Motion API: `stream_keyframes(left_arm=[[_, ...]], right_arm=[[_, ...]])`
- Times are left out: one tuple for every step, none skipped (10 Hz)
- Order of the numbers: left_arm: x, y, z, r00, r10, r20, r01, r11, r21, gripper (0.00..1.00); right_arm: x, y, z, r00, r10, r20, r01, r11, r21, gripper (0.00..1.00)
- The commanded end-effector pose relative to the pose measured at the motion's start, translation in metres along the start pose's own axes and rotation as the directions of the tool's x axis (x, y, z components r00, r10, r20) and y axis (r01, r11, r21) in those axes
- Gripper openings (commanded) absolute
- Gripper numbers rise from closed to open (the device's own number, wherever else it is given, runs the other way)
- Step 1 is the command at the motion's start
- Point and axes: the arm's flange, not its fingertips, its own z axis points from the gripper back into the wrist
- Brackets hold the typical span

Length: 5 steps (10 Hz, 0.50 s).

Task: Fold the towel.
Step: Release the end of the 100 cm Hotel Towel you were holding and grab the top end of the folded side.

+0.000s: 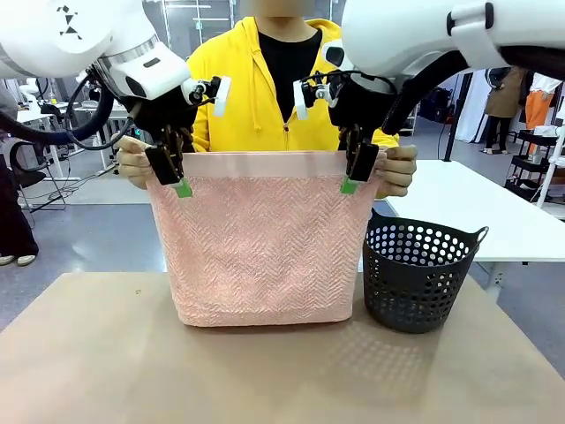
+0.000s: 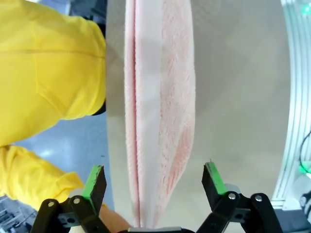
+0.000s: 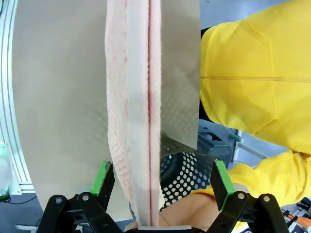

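The salmon-pink towel hangs doubled over, its lower fold resting on the table. A person in a yellow hoodie holds its top corners, one in each hand. My left gripper points down over the top left corner. In the left wrist view the towel runs between the wide-apart green pads of that gripper. My right gripper stands the same way at the top right corner. In the right wrist view that gripper is open astride the towel's edge. Neither gripper pinches the cloth.
A dark grey perforated basket stands on the table right of the towel, close below my right gripper, and shows in the right wrist view. The brown tabletop lies bare in front of the towel. The person's torso is right behind it.
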Motion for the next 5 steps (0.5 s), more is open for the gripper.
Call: stream_keyframes(left_arm=[[-0.0102,0.0058,-0.0070,1.000,0.011,0.024,-0.010,0.998,-0.064,1.00],[-0.0118,0.0064,-0.0106,1.000,0.020,0.014,-0.019,0.998,-0.060,0.43],[-0.0117,0.0057,-0.0120,1.000,0.007,0.006,-0.007,0.998,-0.070,0.42],[-0.0112,0.0056,-0.0123,1.000,0.006,0.003,-0.006,0.997,-0.076,0.00],[-0.0114,0.0065,-0.0134,1.000,0.007,0.000,-0.007,0.996,-0.085,0.00]], right_arm=[[-0.0050,-0.0062,-0.0054,1.000,-0.024,0.019,0.023,0.999,0.047,1.00],[-0.0060,-0.0056,-0.0084,1.000,-0.015,0.012,0.015,0.999,0.039,0.68],[-0.0058,-0.0054,-0.0087,1.000,-0.007,0.008,0.007,0.999,0.037,0.42],[-0.0056,-0.0054,-0.0084,1.000,-0.007,0.005,0.007,0.999,0.039,0.10],[-0.0063,-0.0070,-0.0096,1.000,-0.014,0.006,0.014,0.999,0.043,0.00]])
